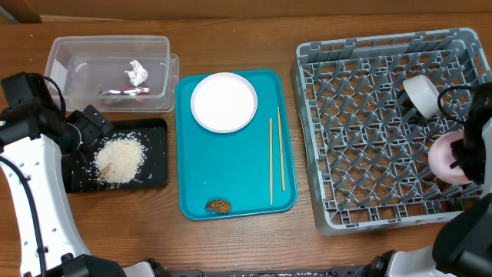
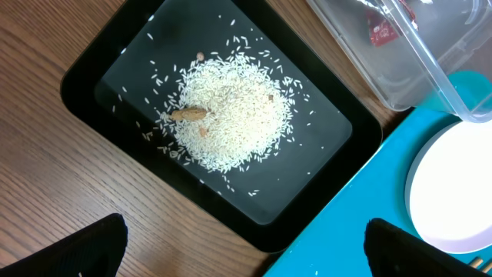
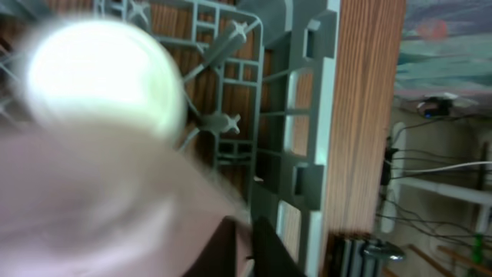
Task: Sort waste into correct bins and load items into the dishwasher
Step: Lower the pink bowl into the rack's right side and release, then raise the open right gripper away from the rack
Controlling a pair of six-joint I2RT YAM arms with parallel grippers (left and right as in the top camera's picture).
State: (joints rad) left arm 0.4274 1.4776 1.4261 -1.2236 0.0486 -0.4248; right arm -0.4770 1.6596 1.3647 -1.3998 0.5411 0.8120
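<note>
Wooden table (image 1: 231, 246) surface carried all items. Nearest the robot, a brown lump (image 1: 218, 205) lay on the teal tray (image 1: 231, 177), not yet binned. Just beyond it, two chopsticks (image 1: 270, 160) lay on the same tray, not yet loaded. To the left, the black tray (image 1: 154, 135) held the rice (image 1: 119, 160). The left gripper (image 2: 244, 231) hovered above it with jaws spread wide and empty. Farther back on the teal tray sat the plate (image 1: 224, 102), bare and unloaded. At the far left, the tub (image 1: 108, 42) contained the tissue (image 1: 137, 73) and the wrapper (image 1: 123, 91).

On the right, the rack (image 1: 361, 154) held a cup (image 1: 421, 95) tipped on its side. A bowl (image 1: 450, 158) sat at the rack's right edge by the right gripper (image 3: 247, 231), whose jaws were pressed together. The wrist view was blurred, so a pinch on the bowl's rim could not be confirmed.

Assessment: waste sorting appeared nearly complete, with only the lump outstanding. Loading appeared roughly half done, with the plate and chopsticks remaining.
</note>
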